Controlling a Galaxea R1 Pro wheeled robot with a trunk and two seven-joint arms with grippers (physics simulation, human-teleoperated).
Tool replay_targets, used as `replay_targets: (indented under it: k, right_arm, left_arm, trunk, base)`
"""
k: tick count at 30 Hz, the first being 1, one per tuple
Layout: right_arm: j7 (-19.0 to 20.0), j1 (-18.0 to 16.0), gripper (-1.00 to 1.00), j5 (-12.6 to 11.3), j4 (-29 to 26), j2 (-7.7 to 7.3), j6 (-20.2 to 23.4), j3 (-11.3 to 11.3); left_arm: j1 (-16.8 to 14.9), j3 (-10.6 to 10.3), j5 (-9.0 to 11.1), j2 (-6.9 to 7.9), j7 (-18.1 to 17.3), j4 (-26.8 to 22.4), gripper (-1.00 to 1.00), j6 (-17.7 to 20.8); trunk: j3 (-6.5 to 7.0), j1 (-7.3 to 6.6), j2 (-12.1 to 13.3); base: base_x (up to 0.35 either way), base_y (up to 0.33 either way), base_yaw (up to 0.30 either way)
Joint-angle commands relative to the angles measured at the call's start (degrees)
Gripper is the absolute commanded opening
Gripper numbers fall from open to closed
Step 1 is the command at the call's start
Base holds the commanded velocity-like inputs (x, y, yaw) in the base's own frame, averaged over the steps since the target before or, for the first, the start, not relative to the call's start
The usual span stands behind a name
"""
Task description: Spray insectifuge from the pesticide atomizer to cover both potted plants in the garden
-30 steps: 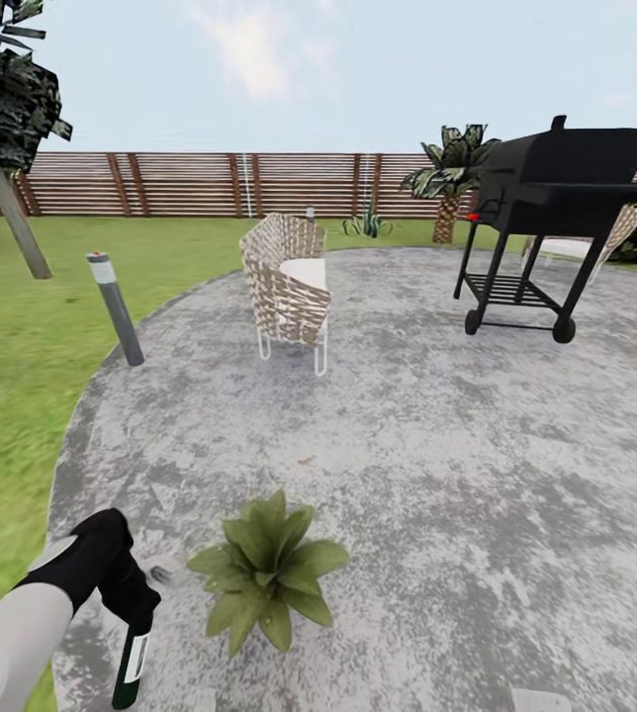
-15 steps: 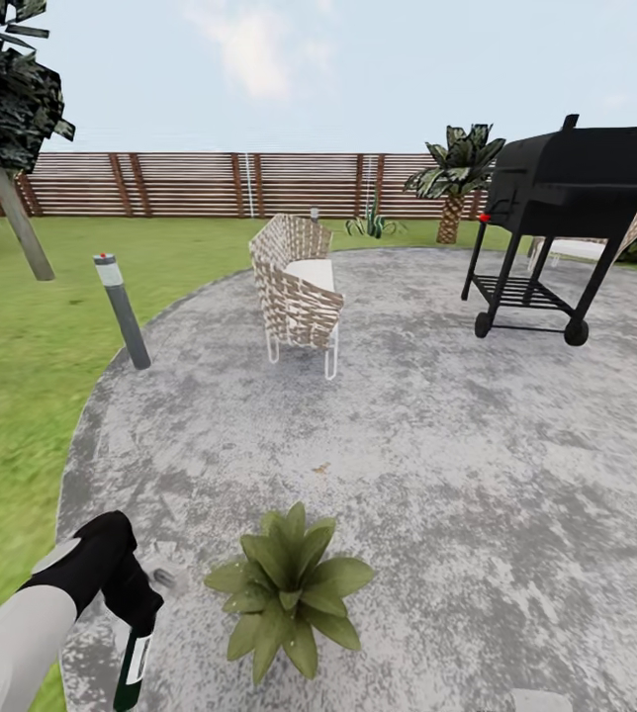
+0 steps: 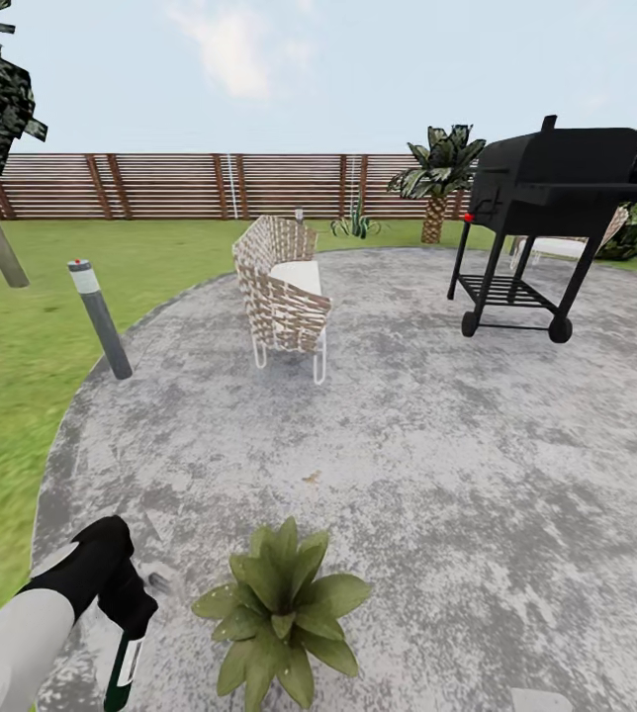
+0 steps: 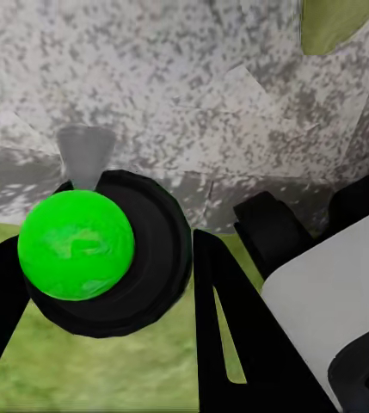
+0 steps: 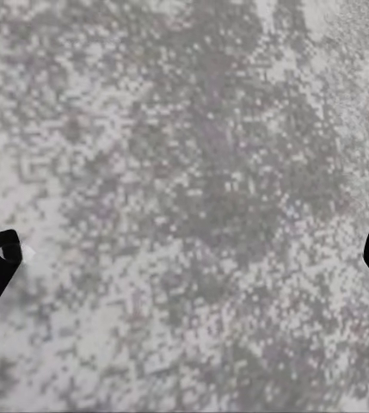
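In the head view, my left gripper [image 3: 126, 605] is shut on the pesticide atomizer [image 3: 121, 670], a slim dark bottle with a pale label that hangs down at the lower left. The left wrist view looks at the atomizer [image 4: 107, 254] end-on, round and black with a green middle, held between two black fingers [image 4: 227, 331]. One potted plant [image 3: 281, 615], a low rosette of pointed green leaves, stands on the grey patio [image 3: 437, 465] just right of the bottle; its pot is hidden under the leaves. My right gripper [image 5: 184, 258] is open over bare patio stone.
A wicker chair [image 3: 284, 292] stands mid-patio and a black grill [image 3: 546, 198] on wheels at the back right. A grey bollard lamp [image 3: 99, 316] stands at the patio's left edge, with lawn [image 3: 12, 376] beyond. A slatted fence [image 3: 210, 185] closes the back.
The whole picture has shifted, so the camera has moved; the potted plant now lies a little lower and nearer. My left gripper keeps its hold on the atomizer.
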Motion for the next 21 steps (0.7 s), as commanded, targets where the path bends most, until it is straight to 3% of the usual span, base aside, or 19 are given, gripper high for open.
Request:
replay_targets:
  k: [1, 5, 9, 13, 17, 21]
  right_arm:
    - [-0.1, -0.1, 1.0, 0.6, 0.1, 0.02, -0.2, -0.5]
    - [-0.2, 0.0, 1.0, 0.6, 0.1, 0.02, -0.2, -0.5]
    - [-0.2, 0.0, 1.0, 0.6, 0.0, 0.06, -0.2, -0.5]
    - [-0.2, 0.0, 1.0, 0.6, 0.0, 0.17, -0.3, -0.5]
    - [-0.2, 0.0, 1.0, 0.6, 0.0, 0.16, -0.3, -0.5]
    - [-0.2, 0.0, 1.0, 0.6, 0.0, -0.02, -0.4, -0.6]
  left_arm:
    - [0.4, 0.0, -0.3, 0.06, -0.4, 0.0, -1.0, 0.5]
    - [4.0, 0.1, -0.2, 0.15, -0.1, -0.6, -1.0, 0.3]
    - [4.9, 0.2, 0.0, 0.27, 0.1, -0.7, -1.0, 0.2]
    - [4.9, 0.4, 0.4, -0.1, 3.1, -1.5, -1.0, 0.1]
    - [4.7, 0.5, 0.6, -1.5, 3.5, -7.1, -1.0, 0.2]
    - [4.8, 0.2, 0.5, -3.71, 3.6, -7.5, -1.0, 0.2]
  trunk:
    - [-0.05, 0.0, 0.0]
    - [-0.05, 0.0, 0.0]
    - [-0.05, 0.0, 0.0]
    - [-0.05, 0.0, 0.0]
    - [-0.05, 0.0, 0.0]
    - [-0.05, 0.0, 0.0]
  base:
    - [0.039, 0.04, 0.0]
    - [0.01, 0.01, 0.0]
    - [0.001, 0.001, 0.0]
    - [0.0, 0.0, 0.002]
    - [-0.002, 0.0, 0.165]
    - [-0.174, -0.087, 0.05]
